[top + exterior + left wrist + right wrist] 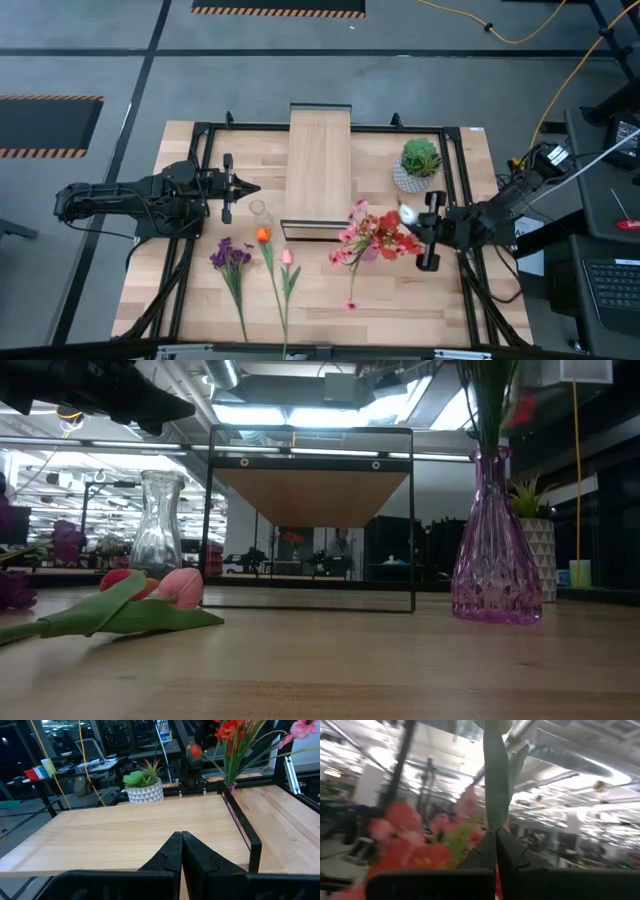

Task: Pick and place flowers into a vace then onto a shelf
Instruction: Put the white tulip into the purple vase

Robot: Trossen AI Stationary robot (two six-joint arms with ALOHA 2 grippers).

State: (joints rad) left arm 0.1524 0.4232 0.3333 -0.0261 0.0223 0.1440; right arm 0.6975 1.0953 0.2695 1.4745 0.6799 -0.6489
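Two vases stood on the table: a clear glass vase (258,209) just beside the left claw (252,187), empty, and a purple glass vase (496,540) by the right claw (404,214), holding the red blooms (392,238) and pink blossoms (356,213). Three flowers lay loose on the wood below the left claw's side: one purple cluster (230,255), one orange tulip (263,236) and one pink tulip (287,257). A further pink-tipped stem (352,285) ran down from the bouquet toward the table's near edge.

The right claw was pinched tight on the green stem of the small white bud (407,213), which it held over the bouquet; in its wrist view the stem (496,775) rose straight out from between the closed fingers. The left claw was fully closed and held nothing, its tips pointing at the shelf (319,168).

The single shelf stood between the two claws, separating them. One green plant in a white pot (418,165) sat just beyond the right claw.
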